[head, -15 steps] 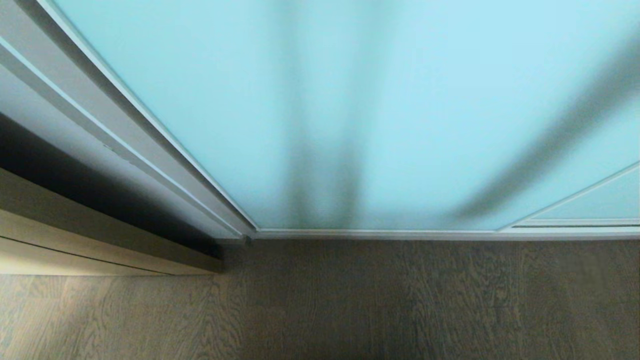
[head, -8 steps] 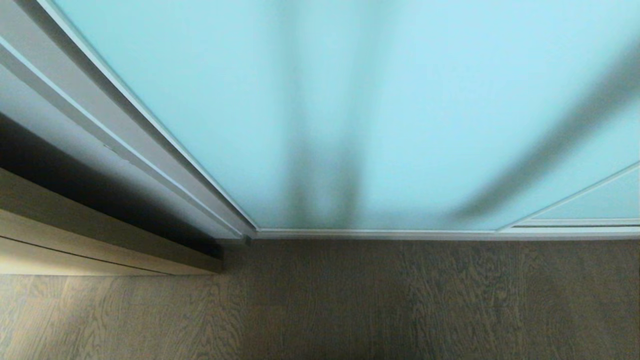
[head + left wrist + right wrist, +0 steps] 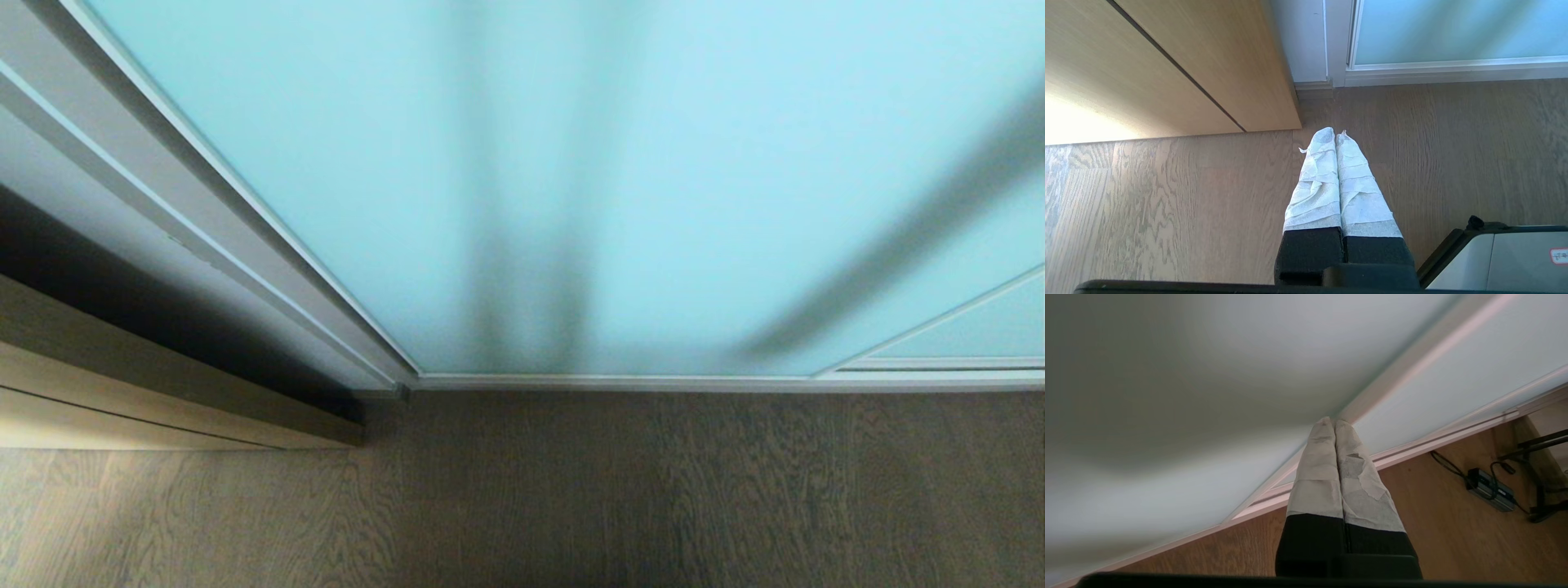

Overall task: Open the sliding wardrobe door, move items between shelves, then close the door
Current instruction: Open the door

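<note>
The sliding wardrobe door (image 3: 653,163) is a pale aqua frosted glass panel in a slim silver-white frame, standing shut down to its bottom rail (image 3: 653,381). Neither arm shows in the head view. My right gripper (image 3: 1334,421) is shut and empty, its taped fingertips close to the door's slim upright frame strip (image 3: 1392,379), where the glass (image 3: 1167,375) meets a second panel (image 3: 1453,375); I cannot tell if they touch. My left gripper (image 3: 1336,132) is shut, empty and hangs parked over the floor. The items and the shelves are hidden behind the door.
A tan wood-grain door (image 3: 1188,61) juts out at the left of the wardrobe, beside a white side post (image 3: 245,237). Wood floor (image 3: 653,490) runs along the front. A black power adapter (image 3: 1490,490) with cables lies on the floor at the right. My base (image 3: 1494,257) shows near the left gripper.
The slanting shadow on the right of the glass has shifted a little and thinned. The door and the rest of the head view are the same.
</note>
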### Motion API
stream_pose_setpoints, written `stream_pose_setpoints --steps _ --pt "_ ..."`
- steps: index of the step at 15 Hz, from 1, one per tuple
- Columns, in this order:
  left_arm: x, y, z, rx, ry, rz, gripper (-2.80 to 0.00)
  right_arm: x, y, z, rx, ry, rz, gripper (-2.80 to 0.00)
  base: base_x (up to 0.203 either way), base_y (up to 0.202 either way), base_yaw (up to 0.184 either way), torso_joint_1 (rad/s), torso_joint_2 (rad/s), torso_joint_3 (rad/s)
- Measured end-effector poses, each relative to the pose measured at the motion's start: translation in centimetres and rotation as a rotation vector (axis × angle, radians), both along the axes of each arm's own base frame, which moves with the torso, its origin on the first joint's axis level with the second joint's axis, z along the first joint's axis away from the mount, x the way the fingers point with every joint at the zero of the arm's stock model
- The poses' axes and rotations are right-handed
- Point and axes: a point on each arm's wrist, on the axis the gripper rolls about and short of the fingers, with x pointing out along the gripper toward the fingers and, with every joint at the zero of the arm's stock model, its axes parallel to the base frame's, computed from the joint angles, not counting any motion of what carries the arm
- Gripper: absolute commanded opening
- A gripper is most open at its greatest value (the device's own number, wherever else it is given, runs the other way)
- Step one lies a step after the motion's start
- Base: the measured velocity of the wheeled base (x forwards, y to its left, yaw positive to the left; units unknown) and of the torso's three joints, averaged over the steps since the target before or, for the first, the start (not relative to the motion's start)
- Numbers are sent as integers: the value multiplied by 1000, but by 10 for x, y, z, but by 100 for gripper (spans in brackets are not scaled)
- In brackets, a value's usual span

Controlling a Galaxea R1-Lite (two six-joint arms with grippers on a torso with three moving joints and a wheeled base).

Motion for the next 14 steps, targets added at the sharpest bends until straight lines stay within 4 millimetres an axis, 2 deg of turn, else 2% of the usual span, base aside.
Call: stream_pose_setpoints --steps 9,14 --pt "0 0 0 -1 0 0 -280 13 -15 6 0 -5 -38 -280 0 0 0 0 0 0" --pt "0 0 0 0 0 0 -280 12 -35 10 -14 -31 -105 -280 0 0 0 0 0 0"
